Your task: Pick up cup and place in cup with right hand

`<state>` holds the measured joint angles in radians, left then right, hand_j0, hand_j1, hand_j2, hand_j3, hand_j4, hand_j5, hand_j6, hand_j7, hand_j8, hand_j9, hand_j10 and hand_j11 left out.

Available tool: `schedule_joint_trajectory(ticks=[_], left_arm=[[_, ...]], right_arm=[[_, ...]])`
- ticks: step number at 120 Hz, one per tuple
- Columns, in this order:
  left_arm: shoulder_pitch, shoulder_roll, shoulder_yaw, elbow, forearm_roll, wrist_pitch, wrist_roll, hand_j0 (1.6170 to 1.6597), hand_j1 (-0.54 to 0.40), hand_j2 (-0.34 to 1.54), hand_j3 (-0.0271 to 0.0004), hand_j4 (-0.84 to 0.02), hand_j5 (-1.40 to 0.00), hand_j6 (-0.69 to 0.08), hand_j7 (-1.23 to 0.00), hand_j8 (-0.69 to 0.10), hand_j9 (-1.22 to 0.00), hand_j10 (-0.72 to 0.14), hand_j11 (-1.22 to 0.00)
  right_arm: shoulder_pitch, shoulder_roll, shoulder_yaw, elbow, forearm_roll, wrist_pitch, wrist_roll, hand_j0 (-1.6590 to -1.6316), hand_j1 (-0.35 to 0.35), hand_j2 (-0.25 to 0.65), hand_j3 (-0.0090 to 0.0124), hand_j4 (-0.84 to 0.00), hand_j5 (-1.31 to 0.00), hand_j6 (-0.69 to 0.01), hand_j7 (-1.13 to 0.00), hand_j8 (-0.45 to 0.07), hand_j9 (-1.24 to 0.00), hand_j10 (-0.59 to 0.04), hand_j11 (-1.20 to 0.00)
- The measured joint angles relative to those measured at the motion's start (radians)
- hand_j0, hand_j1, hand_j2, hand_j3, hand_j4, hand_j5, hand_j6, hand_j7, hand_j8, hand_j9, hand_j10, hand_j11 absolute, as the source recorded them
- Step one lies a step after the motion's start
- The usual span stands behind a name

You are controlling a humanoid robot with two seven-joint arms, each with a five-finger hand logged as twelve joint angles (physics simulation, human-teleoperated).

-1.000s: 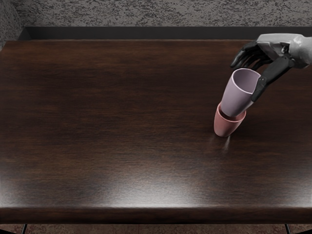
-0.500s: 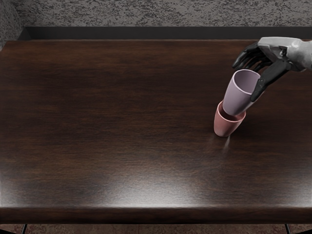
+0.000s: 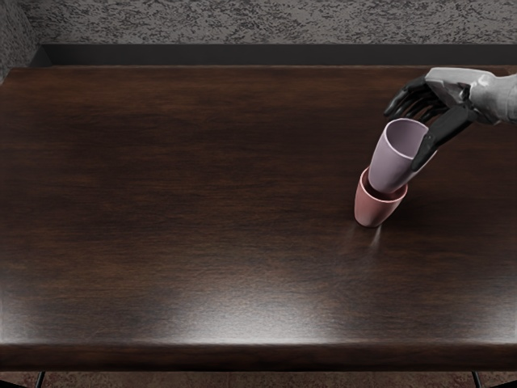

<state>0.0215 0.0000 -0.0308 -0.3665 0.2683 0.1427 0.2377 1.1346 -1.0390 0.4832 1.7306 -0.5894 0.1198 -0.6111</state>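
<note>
Evidently the right hand (image 3: 449,95), reaching in from two o'clock, grips the smooth, tapered lavender cup (image 3: 392,167), thumb against its three-o'clock side. That cup leans towards one o'clock, its base at the mouth of the shorter-looking, glossy pink cup (image 3: 373,212), which stands towards three o'clock on the dark brown wooden table (image 3: 161,202).

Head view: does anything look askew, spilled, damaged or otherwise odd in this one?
Nothing stands out: no spill or damage shows. The lilac cup, in the grasp of the right hand, sits high, its base at the mouth of the pink cup, which fits nesting. The lilac cup is tilted; the pink one looks slightly slanted, probably from the camera angle.
</note>
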Motion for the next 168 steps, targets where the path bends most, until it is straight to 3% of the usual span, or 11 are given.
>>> schedule_joint_trajectory(ticks=[54, 76, 84, 101, 115, 136, 168], left_arm=[[0.0, 0.0, 0.0, 0.0, 0.0, 0.0, 0.0, 1.6581, 0.349, 0.0, 0.0, 0.0, 0.0, 0.0, 0.0, 0.0, 0.0, 0.0, 0.0], [0.0, 0.0, 0.0, 0.0, 0.0, 0.0, 0.0, 1.6581, 0.349, 0.0, 0.0, 0.0, 0.0, 0.0, 0.0, 0.0, 0.0, 0.0, 0.0], [0.0, 0.0, 0.0, 0.0, 0.0, 0.0, 0.0, 1.6581, 0.349, 0.0, 0.0, 0.0, 0.0, 0.0, 0.0, 0.0, 0.0, 0.0, 0.0], [0.0, 0.0, 0.0, 0.0, 0.0, 0.0, 0.0, 1.6581, 0.349, 0.0, -0.0001, 0.0, 0.0, 0.0, 0.0, 0.0, 0.0, 0.0, 0.0], [0.0, 0.0, 0.0, 0.0, 0.0, 0.0, 0.0, 1.6581, 0.349, 0.0, -0.0001, 0.0, 0.0, 0.0, 0.0, 0.0, 0.0, 0.0, 0.0], [0.0, 0.0, 0.0, 0.0, 0.0, 0.0, 0.0, 1.6581, 0.349, 0.0, -0.0001, 0.0, 0.0, 0.0, 0.0, 0.0, 0.0, 0.0, 0.0], [0.0, 0.0, 0.0, 0.0, 0.0, 0.0, 0.0, 1.6581, 0.349, 0.0, -0.0001, 0.0, 0.0, 0.0, 0.0, 0.0, 0.0, 0.0, 0.0]], right_arm=[[-0.02, 0.028, -0.002, -0.024, -0.004, -0.009, 0.0, -1.6578, 0.169, 0.558, 0.0, -0.577, -0.78, -0.457, -0.77, -0.352, -0.78, -0.416, -0.77], [-0.025, 0.042, -0.003, -0.028, -0.005, -0.01, 0.0, -1.6581, 0.161, 0.516, 0.0005, -0.563, -0.76, -0.452, -0.75, -0.36, -0.76, -0.415, -0.75], [-0.028, 0.05, -0.003, -0.034, -0.006, -0.01, 0.0, -1.6581, 0.147, 0.455, 0.0001, -0.543, -0.73, -0.451, -0.72, -0.352, -0.73, -0.406, -0.73], [-0.032, 0.056, -0.002, -0.043, -0.007, -0.011, 0.0, -1.658, 0.081, 0.208, 0.0, -0.428, -0.57, -0.385, -0.56, -0.327, -0.57, -0.359, -0.57], [-0.034, 0.058, -0.002, -0.049, -0.007, -0.011, 0.0, -1.658, 0.031, 0.096, 0.0, -0.358, -0.47, -0.334, -0.47, -0.301, -0.47, -0.319, -0.47], [-0.035, 0.059, -0.002, -0.051, -0.007, -0.011, 0.0, -1.658, -0.032, 0.016, 0.0, -0.284, -0.37, -0.275, -0.37, -0.261, -0.37, -0.268, -0.37], [-0.034, 0.072, 0.0, -0.052, -0.007, -0.011, 0.0, -1.658, -0.085, -0.023, 0.0, -0.23, -0.3, -0.229, -0.29, -0.224, -0.3, -0.225, -0.3]])
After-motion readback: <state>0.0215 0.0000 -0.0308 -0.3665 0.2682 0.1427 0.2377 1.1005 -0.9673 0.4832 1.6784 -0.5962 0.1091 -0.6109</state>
